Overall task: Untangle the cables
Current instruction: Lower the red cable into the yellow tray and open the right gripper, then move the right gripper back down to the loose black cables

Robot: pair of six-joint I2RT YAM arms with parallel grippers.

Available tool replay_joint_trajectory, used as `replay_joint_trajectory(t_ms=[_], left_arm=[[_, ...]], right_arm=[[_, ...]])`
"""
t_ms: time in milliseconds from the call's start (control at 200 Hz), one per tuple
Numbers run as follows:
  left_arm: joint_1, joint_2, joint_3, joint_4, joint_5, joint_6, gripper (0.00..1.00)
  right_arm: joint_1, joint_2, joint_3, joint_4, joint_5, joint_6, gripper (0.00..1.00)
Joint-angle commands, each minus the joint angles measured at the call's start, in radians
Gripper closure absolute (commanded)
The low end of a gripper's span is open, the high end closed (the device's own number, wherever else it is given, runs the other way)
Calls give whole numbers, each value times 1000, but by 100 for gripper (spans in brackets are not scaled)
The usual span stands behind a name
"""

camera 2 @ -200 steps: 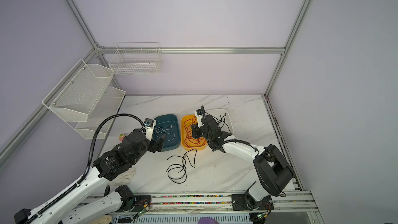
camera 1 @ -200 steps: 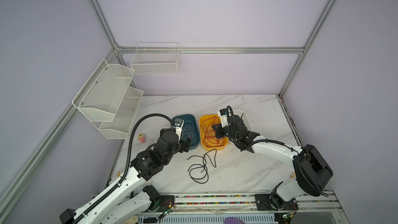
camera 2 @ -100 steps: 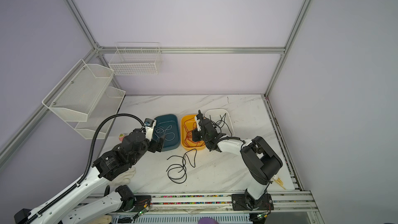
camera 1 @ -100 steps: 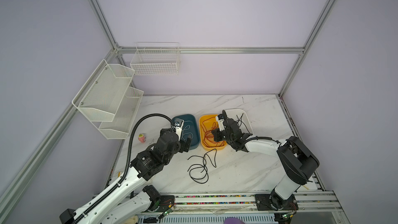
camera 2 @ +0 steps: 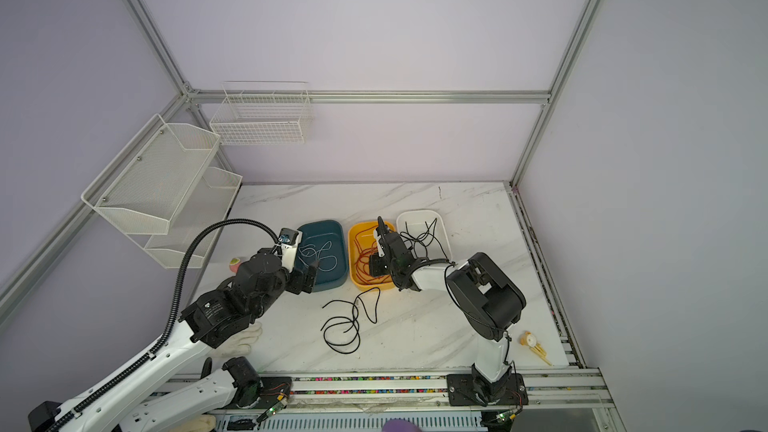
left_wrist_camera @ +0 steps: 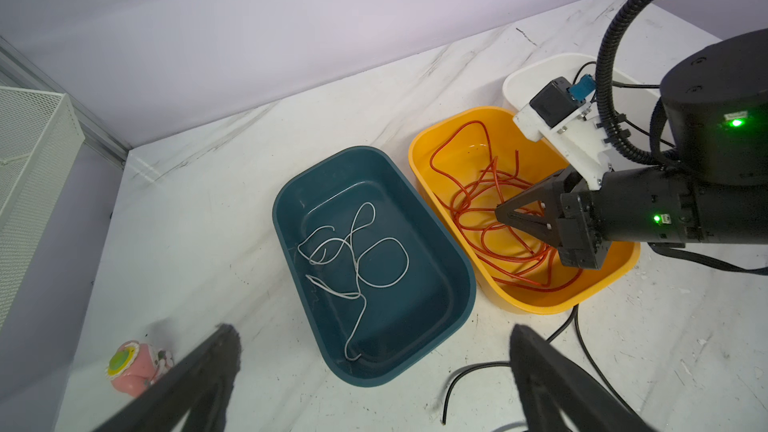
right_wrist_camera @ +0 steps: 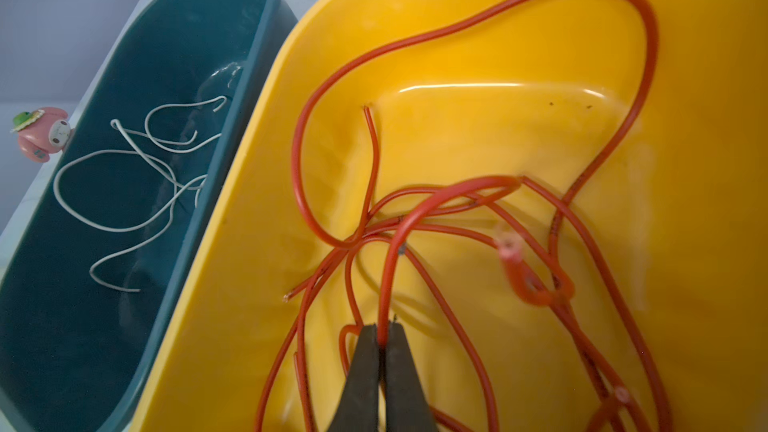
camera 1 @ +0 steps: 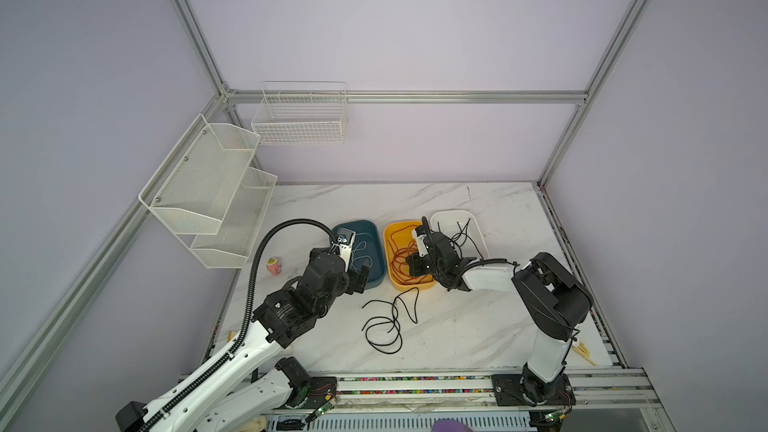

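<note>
Orange cable [right_wrist_camera: 385, 284], clamped in the right jaws, lies in the yellow tray [left_wrist_camera: 532, 305] at the middle of the tabletop [camera 1: 478, 326], likely being dropped off; next they should part, while the wide-apart left jaws could take the black cable [camera 1: 394, 312] towards its front edge.

You have orange-red cables [right_wrist_camera: 296, 160] in a yellow tray [right_wrist_camera: 498, 56], white cables [left_wrist_camera: 382, 238] in a teal tray [left_wrist_camera: 415, 326]. The black cable [camera 1: 390, 352] crosses your grey-veined white table [camera 1: 457, 326].
</note>
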Motion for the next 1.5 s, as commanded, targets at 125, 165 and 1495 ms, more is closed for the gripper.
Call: replay_joint_trajectory(t_ms=[125, 165, 1495], left_arm=[[6, -8, -26, 32, 2, 13, 0], [6, -6, -26, 32, 3, 13, 0], [4, 157, 115, -161, 151, -86, 0]], right_arm=[[-10, -48, 46, -43, -16, 2, 97], [-10, -56, 57, -65, -16, -3, 91], [259, -732, -299, -277, -17, -20, 32]])
